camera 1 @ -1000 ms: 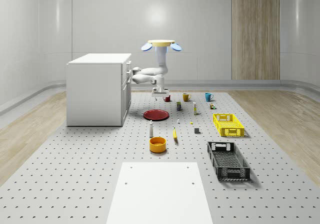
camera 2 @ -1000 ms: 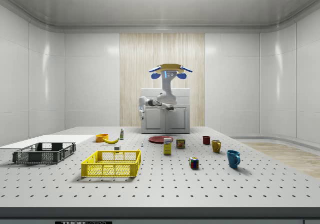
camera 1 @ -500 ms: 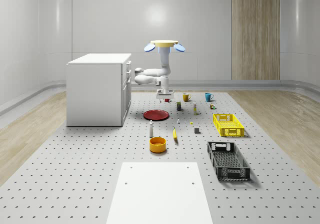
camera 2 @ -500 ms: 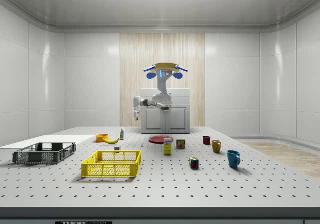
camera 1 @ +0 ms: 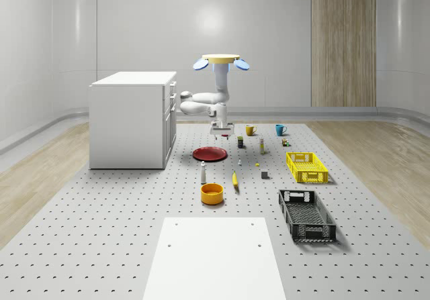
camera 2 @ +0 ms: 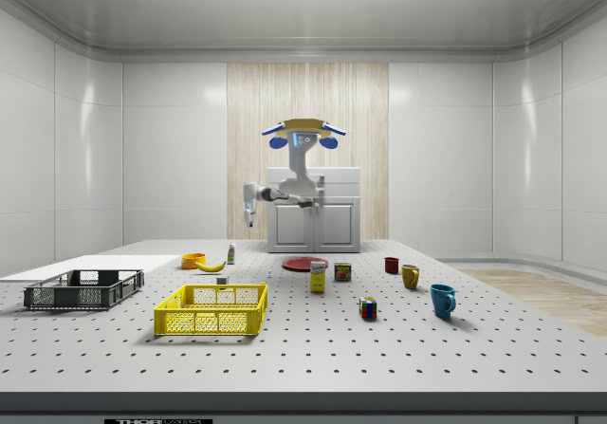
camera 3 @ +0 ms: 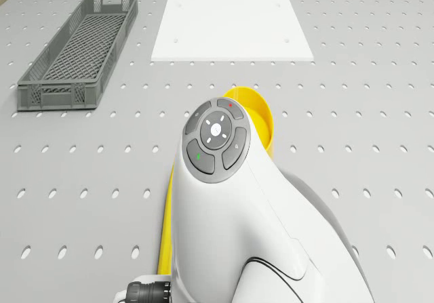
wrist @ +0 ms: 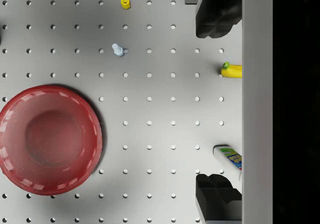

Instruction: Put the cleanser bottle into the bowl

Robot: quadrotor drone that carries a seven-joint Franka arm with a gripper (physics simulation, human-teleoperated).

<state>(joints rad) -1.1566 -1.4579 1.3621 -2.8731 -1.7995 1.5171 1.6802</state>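
Note:
The cleanser bottle (camera 1: 203,172) is a small white bottle standing on the perforated table, just behind the orange bowl (camera 1: 211,192). In the side view the bottle (camera 2: 230,252) stands right of the bowl (camera 2: 193,260). The drone (camera 1: 220,60) hovers over the far half of the table, its white arm bent downward. My gripper (camera 1: 222,133) hangs in the air past the near side of the red plate, close to the bottle. In the wrist view the gripper (wrist: 218,108) is open with the banana's end seen between its dark fingers (wrist: 217,16), and the bottle (wrist: 229,157) lies near one finger.
A red plate (camera 1: 209,154) and a banana (camera 1: 235,179) lie near the bottle. A white cabinet (camera 1: 131,119) stands at the whole-scene view's left. A yellow crate (camera 1: 306,166), a black crate (camera 1: 306,214), mugs and small items sit to the right. A white panel (camera 1: 213,256) covers the front.
The drone and arm have drifted toward the side view's left, nearer the bottle and bowl. The gripper hangs a little lower in the whole-scene view. The table objects have not moved.

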